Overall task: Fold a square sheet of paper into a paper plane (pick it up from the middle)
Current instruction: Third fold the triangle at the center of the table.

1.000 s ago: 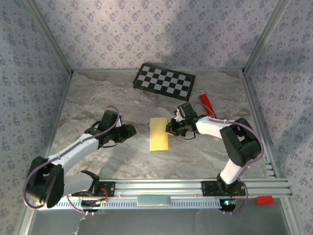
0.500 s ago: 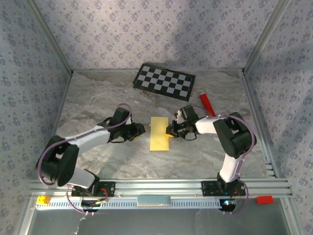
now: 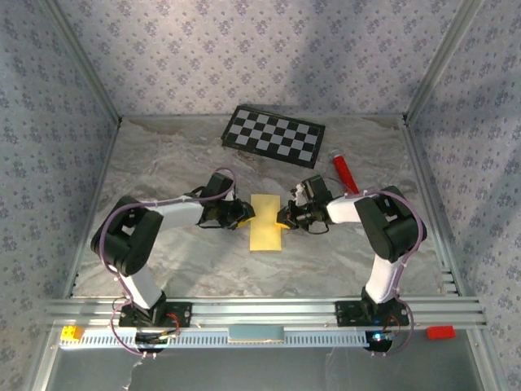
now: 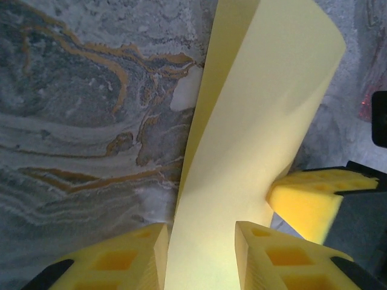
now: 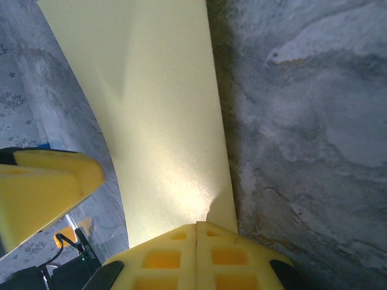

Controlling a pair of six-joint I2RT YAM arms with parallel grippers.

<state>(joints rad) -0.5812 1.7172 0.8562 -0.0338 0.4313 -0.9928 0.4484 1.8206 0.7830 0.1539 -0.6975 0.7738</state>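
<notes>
Your sheet of paper sits on the marbled table, on the arm-base side of the checkerboard panel and well apart from it, roughly in line with the panel's middle. From above it shows as a narrow rectangle with a short end towards the panel. In the wrist views its surface curves gently instead of lying flat.

Your right gripper is at the sheet's long edge on the same side as the panel's right end. Its two yellow fingers are pressed flat together, and the paper's edge runs in between their tips, so it is pinching the sheet.

Your left gripper is at the opposite long edge. Its fingers stand a narrow way apart, and the paper runs through the gap between them. You cannot tell from the left wrist view whether either pad presses on the sheet.

The red tube lies just beside the panel's right end, slightly towards the arms.
</notes>
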